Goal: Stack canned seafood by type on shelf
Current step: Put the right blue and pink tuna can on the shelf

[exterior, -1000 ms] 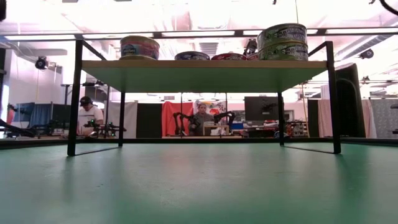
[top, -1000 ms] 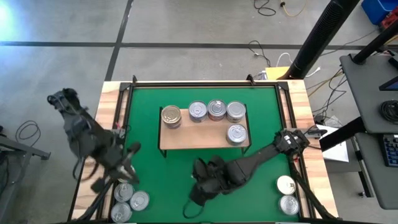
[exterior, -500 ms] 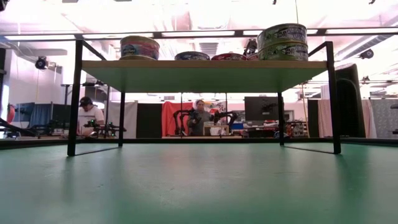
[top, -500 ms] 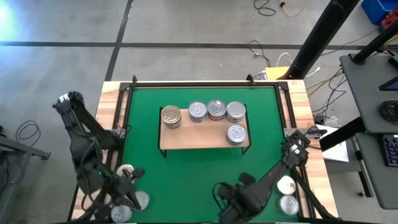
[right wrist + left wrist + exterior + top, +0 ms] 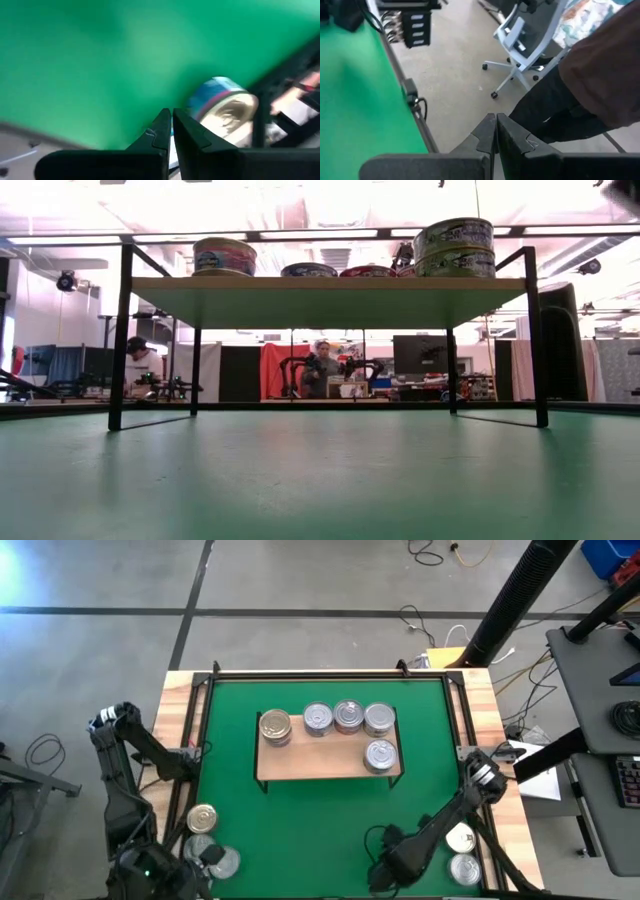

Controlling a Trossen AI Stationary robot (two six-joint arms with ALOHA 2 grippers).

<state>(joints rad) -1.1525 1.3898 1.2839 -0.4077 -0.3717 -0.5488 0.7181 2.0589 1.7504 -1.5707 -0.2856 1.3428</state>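
High view: you've got the shelf (image 5: pixel 330 758) sitting mid green mat (image 5: pixel 300 830), w/ five tins on it. Gold-toned tin (image 5: pixel 275 726) at the shelf's left end, three silver tins (image 5: pixel 347 717) in a row along the back, one more silver tin (image 5: pixel 379 754) in front of the row's right end. Off the shelf: a gold tin (image 5: pixel 201 818) plus silver tins (image 5: pixel 222 862) near the mat's front-left corner, and two tins (image 5: pixel 462 852) at front-right by the mat edge. Your left arm is folded back over the table's front-left corner; your right arm reaches low along the front edge, right gripper (image 5: pixel 383 875) well apart from the shelf, close to the front-right tins.

Low view: shelf board (image 5: pixel 330 300) on black legs, tins on top. Right-hand tin stack (image 5: pixel 454 247) looks two high, gold tin (image 5: pixel 224 255) at left, flatter tins between. No arm in shot. People sit in the room behind.

Left wrist view: left gripper (image 5: pixel 495 136) pincer pressed fully together, holding nothing. It points off the mat toward floor, an office chair (image 5: pixel 520 45), and a person's dark sleeve (image 5: pixel 600 75).

Right wrist view: right gripper (image 5: pixel 171 124) pincer closed tip to tip, nothing in it. A blue-labelled tin (image 5: pixel 225 102) lies just beyond the fingertips on the mat, not gripped.
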